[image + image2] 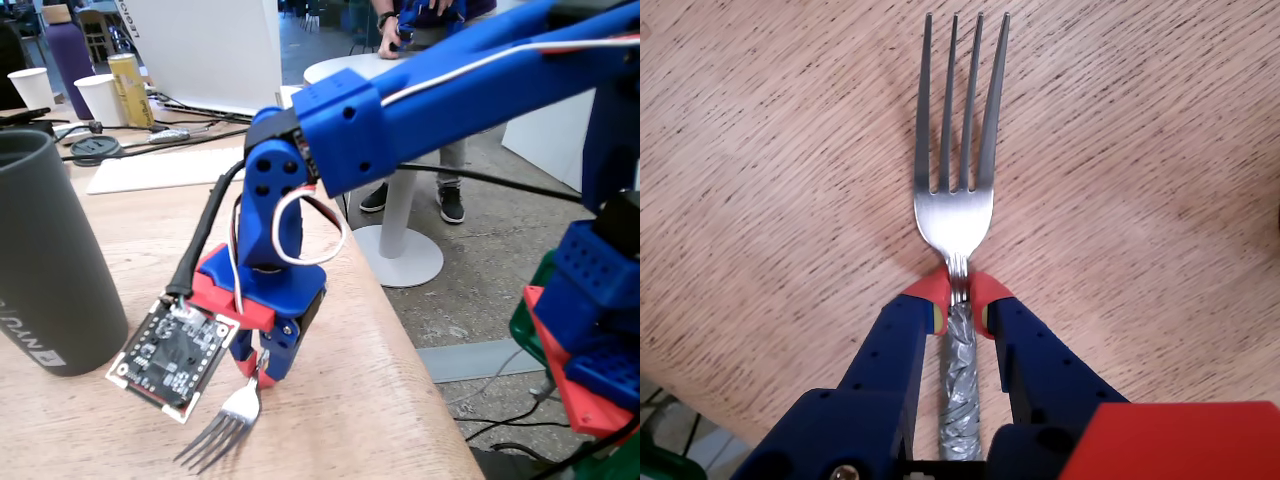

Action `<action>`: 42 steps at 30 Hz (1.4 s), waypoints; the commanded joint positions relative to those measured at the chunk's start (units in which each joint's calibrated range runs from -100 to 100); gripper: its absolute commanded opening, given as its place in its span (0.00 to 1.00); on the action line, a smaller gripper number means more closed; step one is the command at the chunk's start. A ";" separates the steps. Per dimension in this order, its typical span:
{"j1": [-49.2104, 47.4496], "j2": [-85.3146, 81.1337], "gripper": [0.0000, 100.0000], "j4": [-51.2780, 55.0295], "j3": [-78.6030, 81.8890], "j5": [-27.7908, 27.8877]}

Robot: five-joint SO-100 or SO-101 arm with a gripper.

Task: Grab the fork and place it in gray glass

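Note:
The fork (pixel 956 190) is a silver four-tined fork with a foil-wrapped handle. In the wrist view my gripper (pixel 958 290) is shut on its neck, red-tipped fingers (pixel 927 290) on both sides, tines pointing away over the wooden table. In the fixed view the fork (pixel 222 428) sticks out below the blue gripper (pixel 258 372), tines toward the table's front edge; whether it touches the wood I cannot tell. The gray glass (pixel 50 260) stands upright at the left, well left of the gripper.
The wooden table (pixel 330 400) ends close to the right of the gripper. At the back stand white paper cups (pixel 100 98), a purple bottle (pixel 68 50), a yellow can (pixel 131 88) and cables. A person stands by a white round table (pixel 350 68).

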 commanded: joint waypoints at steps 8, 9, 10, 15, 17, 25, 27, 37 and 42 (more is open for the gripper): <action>0.74 -31.46 0.00 -0.22 14.96 -0.20; 0.57 -34.98 0.00 -0.22 16.09 -0.29; 1.25 -38.15 0.00 -0.22 16.75 -0.34; 2.10 -47.33 0.00 -0.30 16.28 -0.34; 2.10 -49.39 0.00 -0.55 15.81 -0.39; 2.10 -53.76 0.00 -1.61 11.65 -3.37; 2.10 -52.90 0.00 -1.61 5.43 -6.30; 1.76 -40.73 0.00 -1.78 -22.89 -15.38; 0.07 -34.98 0.00 -3.34 -34.97 -17.29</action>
